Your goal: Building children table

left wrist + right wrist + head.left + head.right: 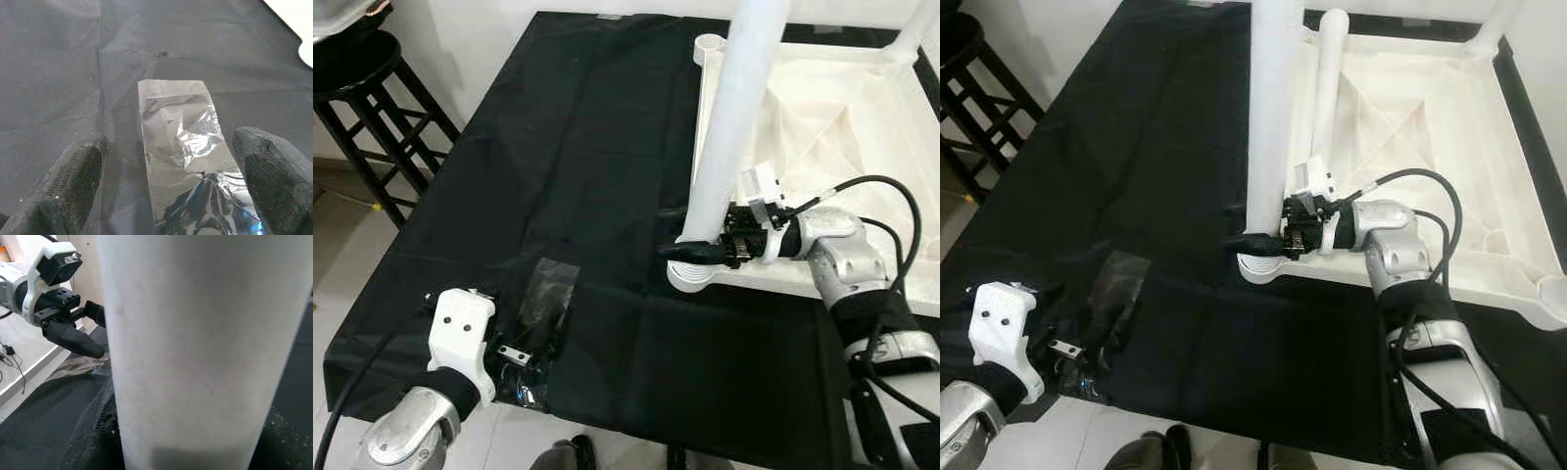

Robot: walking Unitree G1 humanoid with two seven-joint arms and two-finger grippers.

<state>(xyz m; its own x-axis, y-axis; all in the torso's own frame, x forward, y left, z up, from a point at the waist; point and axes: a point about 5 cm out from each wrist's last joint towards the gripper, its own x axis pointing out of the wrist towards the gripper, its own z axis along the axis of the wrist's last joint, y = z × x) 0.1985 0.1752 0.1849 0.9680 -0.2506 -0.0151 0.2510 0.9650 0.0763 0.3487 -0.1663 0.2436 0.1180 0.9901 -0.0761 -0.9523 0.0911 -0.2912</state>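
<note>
Right now the white table leg (732,127) stands nearly upright in the corner socket (700,274) of the upturned white tabletop (822,127), which lies on the black cloth (558,147) at my right. My right gripper (697,251) is clamped on the leg just above the socket, one black finger showing on its near side; in the right wrist view the white tube sits hard against the lens. A second leg socket (710,44) is at the far corner, and another leg (911,39) rises at the far right.

What worries me is the seating. I judge the leg is only partly home: it leans slightly, and if I let go early it could topple onto the cloth or lever the socket. Turning or pushing it off-axis could jam it, or drag the whole tabletop across the cloth, since nothing braces it.

My left gripper (161,181) hangs low over the near edge of the cloth with its fingers (73,181) spread apart, straddling a crumpled clear plastic bag (188,147). The bag lies near the edge, and a careless sweep could knock it to the floor. A black stool (362,88) stands off to my far left, well apart.
</note>
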